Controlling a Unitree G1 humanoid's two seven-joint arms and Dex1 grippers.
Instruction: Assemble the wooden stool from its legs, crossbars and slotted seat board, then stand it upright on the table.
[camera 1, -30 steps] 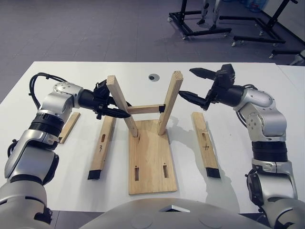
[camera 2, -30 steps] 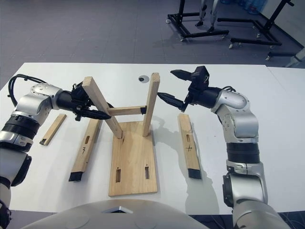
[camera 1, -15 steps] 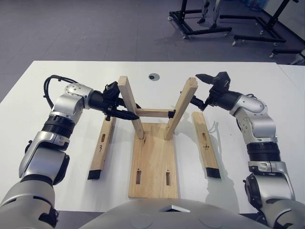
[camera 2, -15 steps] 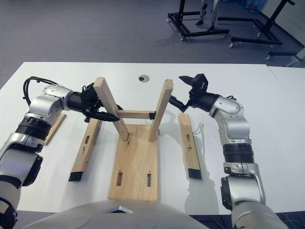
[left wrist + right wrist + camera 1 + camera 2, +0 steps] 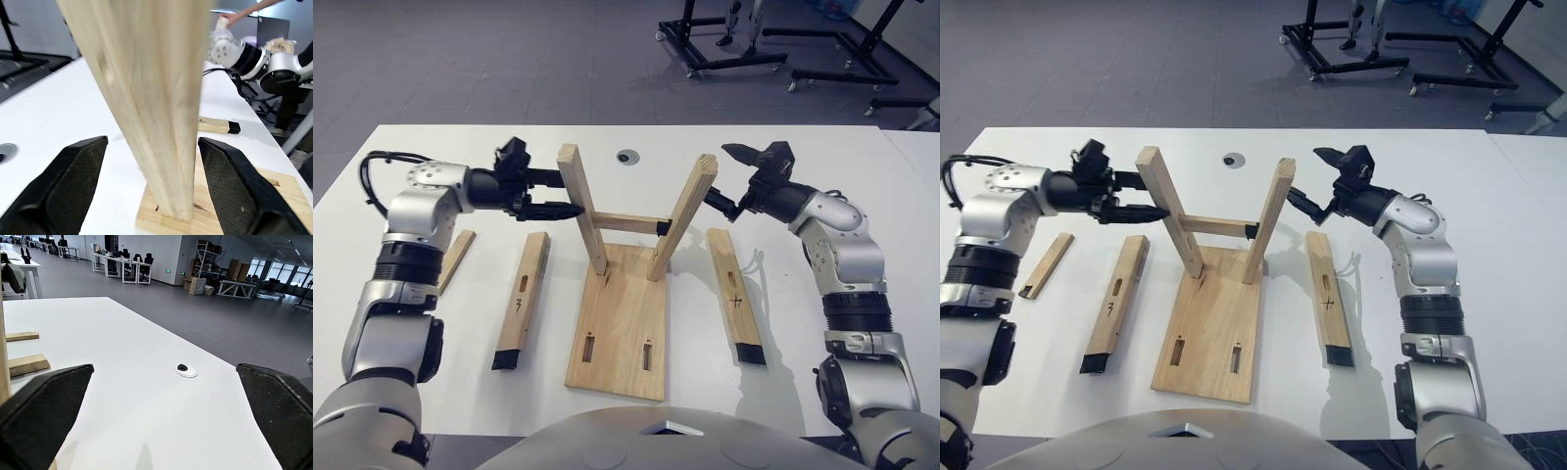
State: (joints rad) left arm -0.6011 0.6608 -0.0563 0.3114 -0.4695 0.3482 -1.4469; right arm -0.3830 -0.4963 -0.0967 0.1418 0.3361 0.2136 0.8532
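Left gripper (image 5: 563, 193) and right gripper (image 5: 718, 174) both open.
At the flat seat board's (image 5: 619, 313) far end, the left one straddles the left leg (image 5: 579, 201); the right one is beside the right leg's (image 5: 683, 220) top; a crossbar (image 5: 626, 224) joins the legs.

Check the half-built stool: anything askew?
Yes. The left fitted leg and right fitted leg stand straight, but the seat board lies skewed on the table.
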